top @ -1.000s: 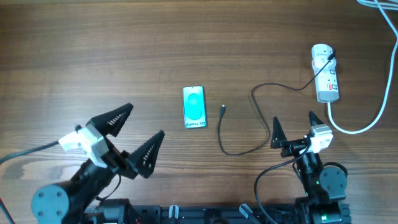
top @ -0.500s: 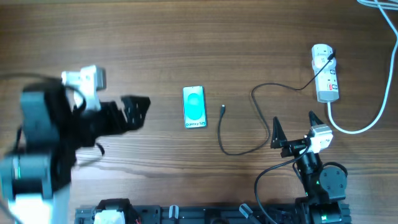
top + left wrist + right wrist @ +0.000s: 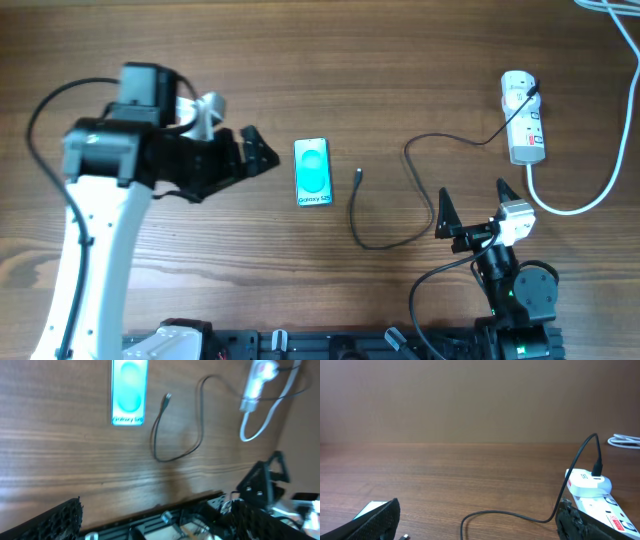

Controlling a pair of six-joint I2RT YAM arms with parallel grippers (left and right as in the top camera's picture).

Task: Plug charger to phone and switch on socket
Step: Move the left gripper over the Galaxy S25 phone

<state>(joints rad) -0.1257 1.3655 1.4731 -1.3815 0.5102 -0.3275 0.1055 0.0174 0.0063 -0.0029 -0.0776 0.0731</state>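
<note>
The phone (image 3: 312,172) lies flat mid-table, its cyan screen up, and shows again in the left wrist view (image 3: 129,392). The charger (image 3: 432,205) is a thin black cable that loops from the socket (image 3: 523,118) to a small connector (image 3: 359,176) just right of the phone. My left gripper (image 3: 255,157) hovers open just left of the phone, holding nothing. My right gripper (image 3: 474,205) stands open near the front edge, right of the cable loop, also holding nothing. In the right wrist view the cable (image 3: 520,515) runs between the fingers (image 3: 375,521) up to the socket (image 3: 592,487).
A thick white cord (image 3: 585,205) curves from the socket's near end off the right edge. In the left wrist view the right arm (image 3: 267,477) and the black base rail (image 3: 150,522) sit along the table's front edge.
My left arm has come down and now reaches toward the phone's left side. The right arm, phone, cable and socket have not moved.
</note>
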